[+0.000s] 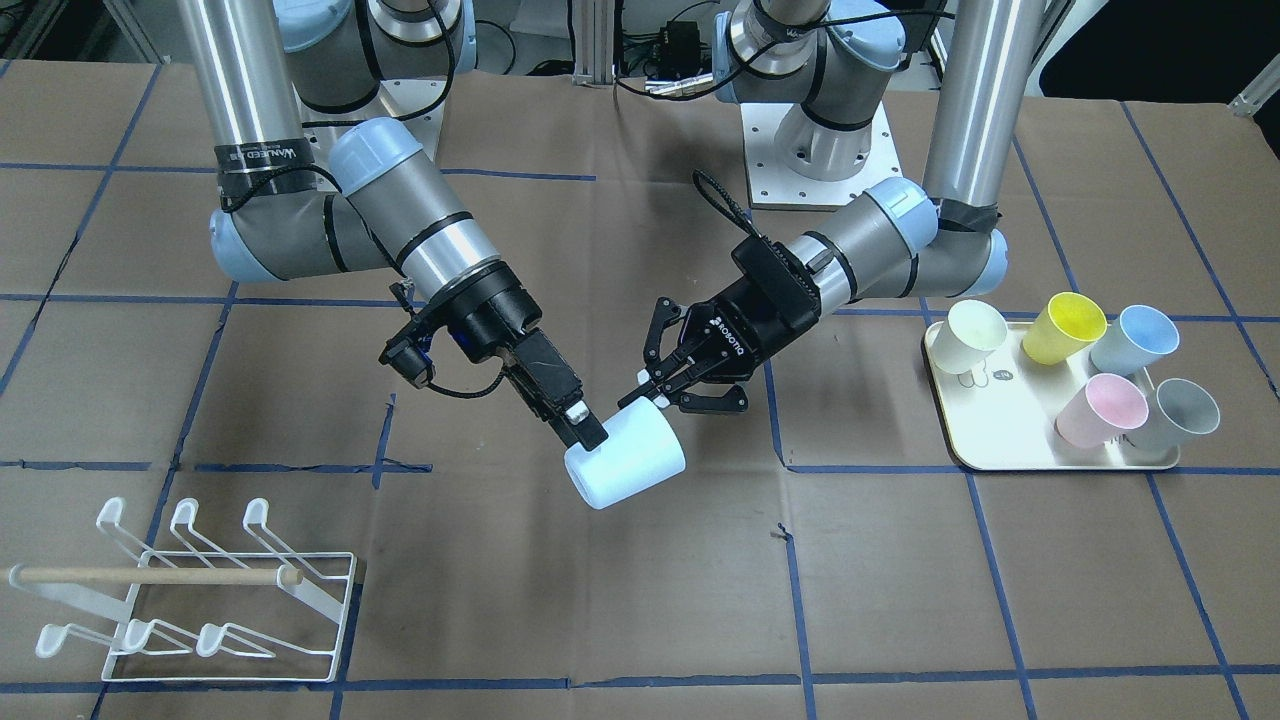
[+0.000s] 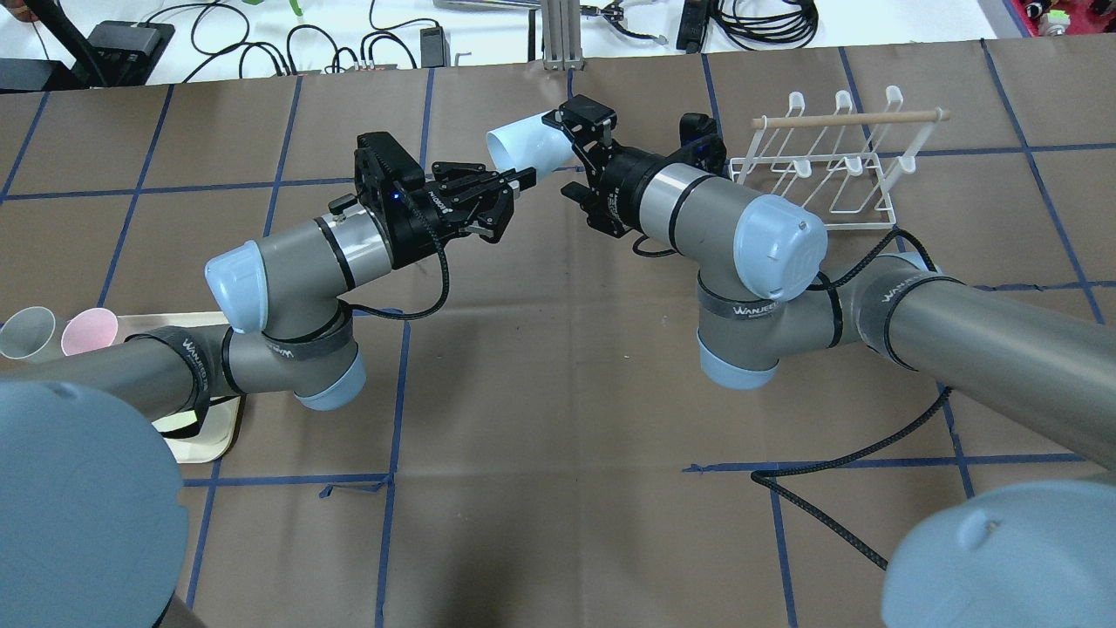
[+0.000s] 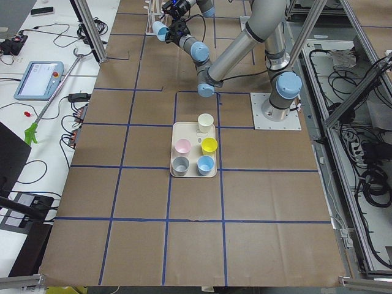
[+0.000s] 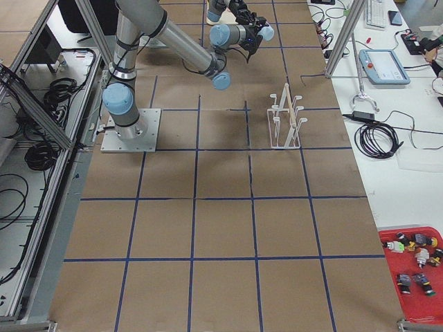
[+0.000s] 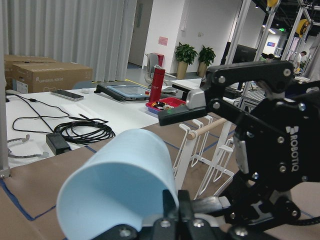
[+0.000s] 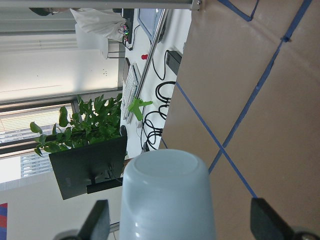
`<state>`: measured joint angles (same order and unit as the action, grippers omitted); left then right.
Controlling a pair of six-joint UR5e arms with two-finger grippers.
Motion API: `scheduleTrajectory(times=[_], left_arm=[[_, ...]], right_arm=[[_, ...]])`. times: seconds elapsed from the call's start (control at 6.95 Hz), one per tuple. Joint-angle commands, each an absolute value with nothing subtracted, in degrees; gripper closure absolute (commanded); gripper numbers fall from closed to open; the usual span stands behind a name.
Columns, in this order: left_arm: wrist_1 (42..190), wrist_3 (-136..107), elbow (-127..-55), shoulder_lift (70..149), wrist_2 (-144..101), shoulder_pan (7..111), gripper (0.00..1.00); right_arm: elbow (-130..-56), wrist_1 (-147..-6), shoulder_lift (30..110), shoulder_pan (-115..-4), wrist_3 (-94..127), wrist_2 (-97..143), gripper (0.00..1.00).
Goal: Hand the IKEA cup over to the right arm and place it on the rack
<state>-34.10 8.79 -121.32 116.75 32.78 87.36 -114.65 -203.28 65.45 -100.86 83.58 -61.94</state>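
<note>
Handover position: mid-table, in the air between the two arms. Pale blue tapered plastic cup (image 1: 628, 462) is held there tilted on its side, with its mouth toward the left arm. Left gripper (image 1: 648, 395) is pinched onto the cup's rim wall. Right gripper (image 2: 565, 155) straddles the cup body near the base with its fingers spread. The right wrist view shows a clear gap between one finger (image 6: 265, 222) and the cup wall, so there is no clamp on that side.

Small white wire-frame rack (image 1: 230, 600), with slanted prongs and a light wooden dowel (image 1: 150, 575), stands on the brown paper-covered table (image 1: 640, 620). It is on the right arm's side, well apart from the cup.

Cream rectangular tray (image 1: 1010, 430) on the left arm's side carries five cups: cream cup (image 1: 975, 335), yellow cup (image 1: 1065, 325), blue cup (image 1: 1135, 338), pink cup (image 1: 1100, 410), grey cup (image 1: 1185, 412).
</note>
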Motion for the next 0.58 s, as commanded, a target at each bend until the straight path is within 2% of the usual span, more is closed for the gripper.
scheduleTrajectory(times=[0.0,0.43], left_arm=[[-34.1,8.8,-121.3,116.8,32.9,87.4,0.99],[-34.1,8.8,-121.3,116.9,32.9,87.4,0.99]], right_arm=[[-113.0,-203.2,64.5,-101.4,83.6,-62.0,0.01],[-111.4,-202.0,63.6,-101.7,83.6,-62.0,0.01]])
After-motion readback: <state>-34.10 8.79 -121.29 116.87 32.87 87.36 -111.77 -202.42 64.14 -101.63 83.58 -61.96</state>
